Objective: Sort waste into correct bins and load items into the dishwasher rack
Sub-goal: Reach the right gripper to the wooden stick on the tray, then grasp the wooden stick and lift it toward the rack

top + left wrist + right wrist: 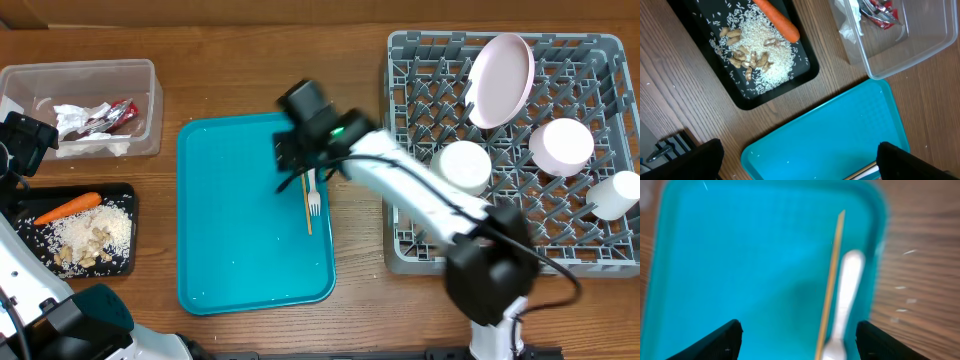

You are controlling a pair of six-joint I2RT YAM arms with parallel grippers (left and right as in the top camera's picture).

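Dishwasher rack (425,85) visible only overhead.

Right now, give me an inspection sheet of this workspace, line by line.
Surface: wooden table, no spills seen.
Job's things: plate, two bowls and cup in the rack; fork and stick side by side on the teal tray; napkins and wrapper in the tub; carrot and scraps in the black tray.
Clutter: nothing seen.
Pincers: left pincer open near the black tray, empty; right pincer open above fork and stick.
Cables: black cable looping at the right arm's base.
Surroundings: nothing seen.
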